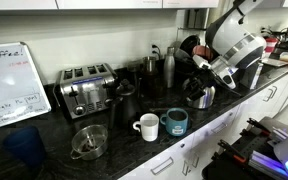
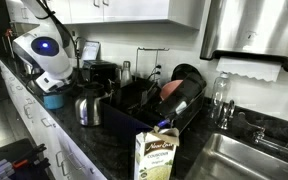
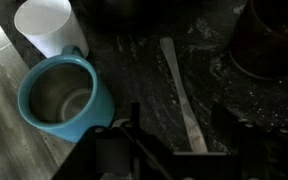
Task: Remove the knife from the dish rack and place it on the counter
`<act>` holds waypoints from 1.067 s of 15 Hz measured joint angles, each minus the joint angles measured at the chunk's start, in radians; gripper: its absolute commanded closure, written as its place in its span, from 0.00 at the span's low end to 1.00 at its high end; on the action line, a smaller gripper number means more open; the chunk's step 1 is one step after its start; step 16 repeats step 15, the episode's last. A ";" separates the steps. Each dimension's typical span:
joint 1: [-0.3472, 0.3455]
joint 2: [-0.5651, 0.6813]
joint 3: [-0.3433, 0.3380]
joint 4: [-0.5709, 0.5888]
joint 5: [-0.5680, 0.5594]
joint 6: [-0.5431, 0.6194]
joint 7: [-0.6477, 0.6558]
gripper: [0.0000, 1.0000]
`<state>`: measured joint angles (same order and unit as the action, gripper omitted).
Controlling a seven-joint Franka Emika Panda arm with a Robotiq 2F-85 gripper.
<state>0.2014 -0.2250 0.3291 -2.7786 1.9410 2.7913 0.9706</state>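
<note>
The arm (image 1: pixel 234 45) is bent low over the counter (image 1: pixel 124 145); the gripper (image 3: pixel 179 140) is held pointing down just above it, jaws spread apart.

Pale, slim knife (image 3: pixel 183 95) lies flat on the dark speckled desk (image 3: pixel 134 55). Black low-walled dish rack (image 2: pixel 147 120) stands on the same desk.

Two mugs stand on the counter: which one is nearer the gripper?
The blue mug. In the wrist view it sits right beside the gripper, while the white mug stands beyond it, farther away.
</note>
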 measured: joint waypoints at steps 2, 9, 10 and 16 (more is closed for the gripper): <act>0.001 -0.011 -0.001 0.003 -0.041 0.002 0.003 0.00; 0.037 -0.137 0.004 -0.017 -0.281 -0.009 0.105 0.00; 0.036 -0.140 0.004 -0.021 -0.281 -0.010 0.105 0.00; 0.036 -0.137 0.004 -0.022 -0.282 -0.011 0.105 0.00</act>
